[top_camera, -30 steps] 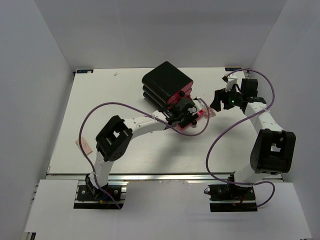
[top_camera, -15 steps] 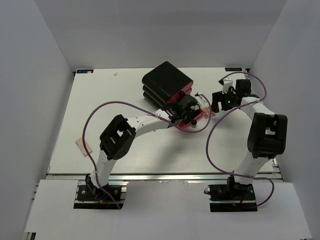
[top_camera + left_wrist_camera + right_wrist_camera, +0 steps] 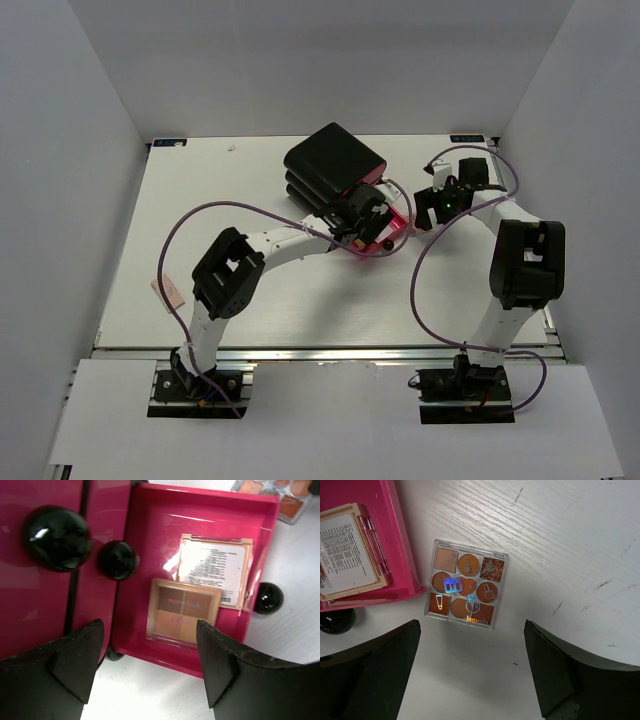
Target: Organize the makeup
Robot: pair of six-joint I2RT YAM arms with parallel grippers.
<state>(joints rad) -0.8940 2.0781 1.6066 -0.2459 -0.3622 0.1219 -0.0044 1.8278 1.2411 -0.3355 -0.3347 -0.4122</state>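
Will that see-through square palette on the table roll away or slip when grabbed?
The palette lies flat and square, so it probably won't roll. Its glossy clear case looks hard, so it may slip. It seems thin, likely light.

A black three-drawer box (image 3: pixel 335 165) with pink fronts is set at an angle on the far middle of a white table (image 3: pixel 230 200). One pink drawer (image 3: pixel 150 545) is drawn out, with a round black knob (image 3: pixel 268 598) at its front. Two further knobs (image 3: pixel 58 538) are borne by the other fronts beside it. Fine scratches are seen in the table's painted wood grain
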